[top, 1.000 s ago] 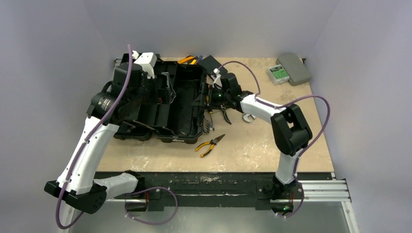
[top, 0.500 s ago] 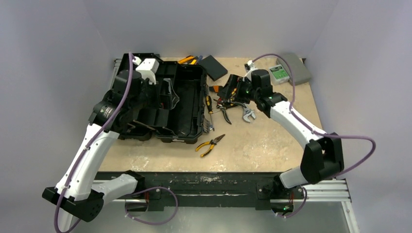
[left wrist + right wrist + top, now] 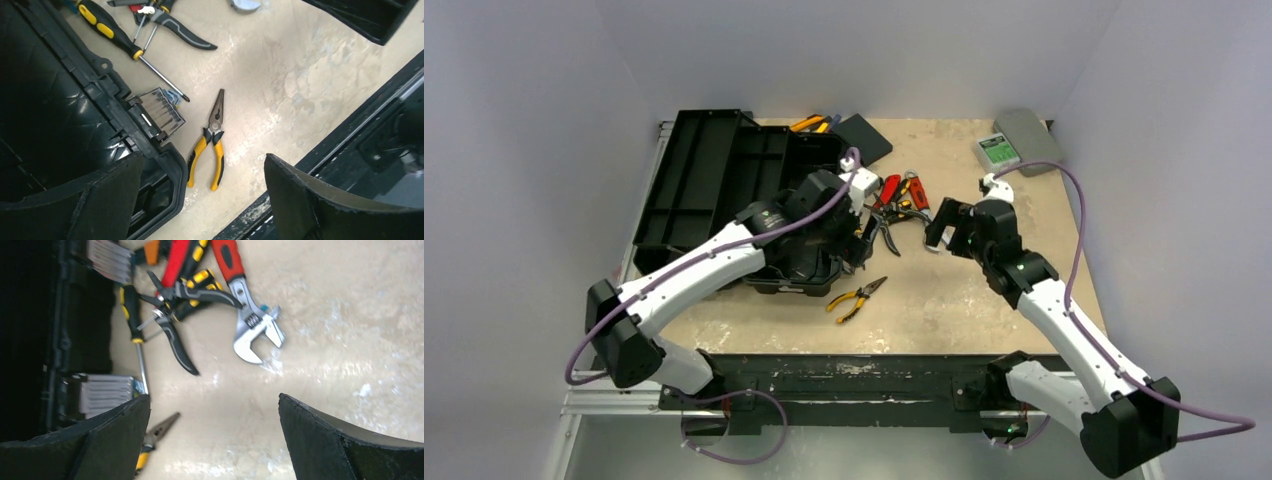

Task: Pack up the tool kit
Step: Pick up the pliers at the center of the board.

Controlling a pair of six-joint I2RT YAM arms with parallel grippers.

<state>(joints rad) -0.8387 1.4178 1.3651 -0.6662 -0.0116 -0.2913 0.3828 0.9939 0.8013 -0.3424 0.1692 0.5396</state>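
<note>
My left claw [image 3: 204, 167] is spread wide and holds nothing. It hangs over the near right corner of the toolbox [image 3: 699, 170], which lies open toward the table's far-left corner with its lid laid back toward the left edge. Under that claw, toward the near edge, the yellow pliers [image 3: 210, 150] lie shut on the bare table, just beside the toolbox and apart from the other tools. My right claw [image 3: 212, 405] is spread as well and empty, hovering right of the table's middle. Beneath it the wrench [image 3: 255, 325] touches a heap with the red pliers [image 3: 175, 267], and a screwdriver [image 3: 131, 310] lies along the toolbox's right wall. A flat black box [image 3: 864, 137] sits by the far edge, a grey case [image 3: 1029, 140] in the far-right corner.
</note>
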